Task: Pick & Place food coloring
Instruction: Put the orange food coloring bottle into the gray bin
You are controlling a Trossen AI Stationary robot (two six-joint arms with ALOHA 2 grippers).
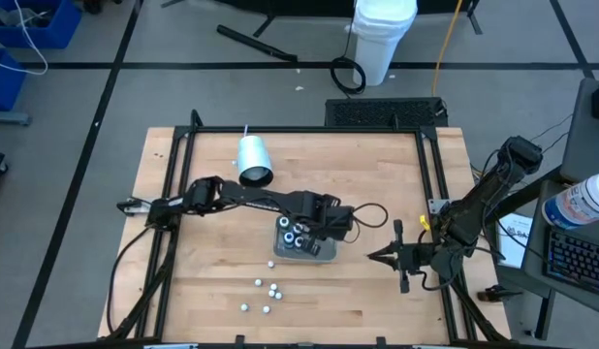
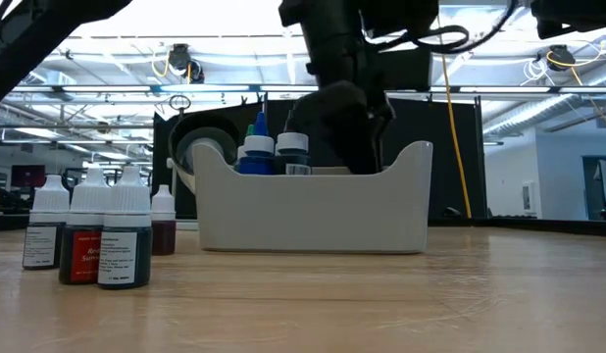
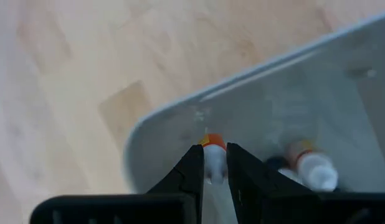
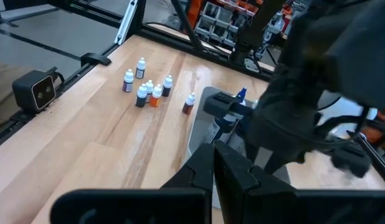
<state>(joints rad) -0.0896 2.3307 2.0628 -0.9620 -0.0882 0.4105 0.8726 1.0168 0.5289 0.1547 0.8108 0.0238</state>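
Wooden surface (image 1: 377,184) inside a black frame, workshop floor around it, a white bucket (image 1: 382,34) beyond the far edge. Landmark: the grey tray (image 1: 324,251) near the middle of the surface.

Left end effector (image 3: 212,163): over the tray, its two fingers clamped on the neck of one small bottle (image 3: 212,149) with an orange band and white cap. From the wrist view the bottle hangs just inside the tray's curved wall. At least one more bottle lies on the tray floor beside it; table-height view shows blue- and dark-capped bottles (image 2: 274,153) standing in the tray.

Right end effector (image 1: 389,256): parked on the right of the tray, clear of it, fingers closed on nothing.

Remaining bottles (image 1: 265,295): a loose cluster on the surface, on the near side of the tray, apart from it. A white cup (image 1: 253,160) lies on its side on the far-left side of the tray.

Step in hand (judgement): depositing the held bottle.

Notes for doing it well:
- Lower until the bottle base is near the tray floor before letting go; a drop from height will likely tip it.
- Stay off the tray wall and the bottle lying nearby.
- Open slowly, lift straight up.
- Risk: narrow neck grip, so the bottle may swing.
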